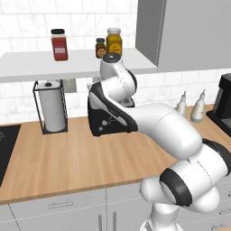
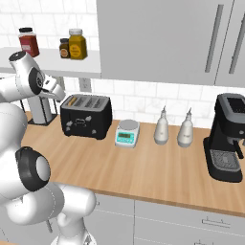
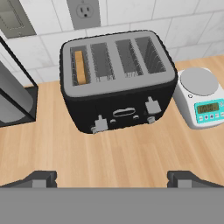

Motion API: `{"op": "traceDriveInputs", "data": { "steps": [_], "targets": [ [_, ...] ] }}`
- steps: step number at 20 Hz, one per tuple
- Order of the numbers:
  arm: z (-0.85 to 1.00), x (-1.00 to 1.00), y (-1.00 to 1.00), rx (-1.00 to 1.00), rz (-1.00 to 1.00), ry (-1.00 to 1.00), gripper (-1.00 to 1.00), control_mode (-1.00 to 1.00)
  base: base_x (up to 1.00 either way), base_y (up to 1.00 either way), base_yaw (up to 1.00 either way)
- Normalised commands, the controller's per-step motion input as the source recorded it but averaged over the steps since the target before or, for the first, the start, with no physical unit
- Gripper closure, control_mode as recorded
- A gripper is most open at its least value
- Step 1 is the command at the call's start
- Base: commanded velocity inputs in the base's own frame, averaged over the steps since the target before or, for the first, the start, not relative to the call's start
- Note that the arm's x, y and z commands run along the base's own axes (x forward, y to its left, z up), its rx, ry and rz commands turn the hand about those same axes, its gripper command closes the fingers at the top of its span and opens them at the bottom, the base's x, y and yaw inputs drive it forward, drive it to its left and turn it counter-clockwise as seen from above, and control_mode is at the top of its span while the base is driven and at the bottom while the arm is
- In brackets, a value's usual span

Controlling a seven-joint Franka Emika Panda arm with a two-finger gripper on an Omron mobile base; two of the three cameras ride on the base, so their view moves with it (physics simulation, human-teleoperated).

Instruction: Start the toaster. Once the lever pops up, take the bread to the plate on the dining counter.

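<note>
The black toaster [image 3: 118, 78] with its silvery slotted top stands on the wood worktop against the tiled wall. My arm partly hides the toaster [image 1: 106, 122] in the left base view, while the toaster [image 2: 86, 115] is in plain sight from the right. The bread [image 3: 79, 66] sits sunk in the leftmost slot, its golden-brown edge showing. Two small grey levers [image 3: 100, 124] stick out of the front. My gripper [image 3: 113, 179] hovers above and in front of the toaster, open, with nothing between its fingertips. The plate and the dining counter are out of view.
A paper-towel holder [image 1: 52, 106] stands left of the toaster and a small white scale [image 2: 127, 132] right of it. Two pale bottles [image 2: 161, 127] and a black coffee machine [image 2: 228, 139] follow further right. A shelf with jars [image 1: 59, 45] hangs above. A dark cooktop [image 1: 6, 144] lies far left.
</note>
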Motion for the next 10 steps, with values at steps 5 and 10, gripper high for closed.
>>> {"op": "traceDriveInputs", "data": {
  "steps": [5, 10],
  "targets": [
    [0.00, 0.00, 0.00, 0.00, 0.00, 0.00, -1.00, -1.00, 0.00, 0.00, 0.00],
    [0.00, 0.00, 0.00, 0.00, 0.00, 0.00, -1.00, -1.00, 0.00, 0.00, 0.00]
  ]
}}
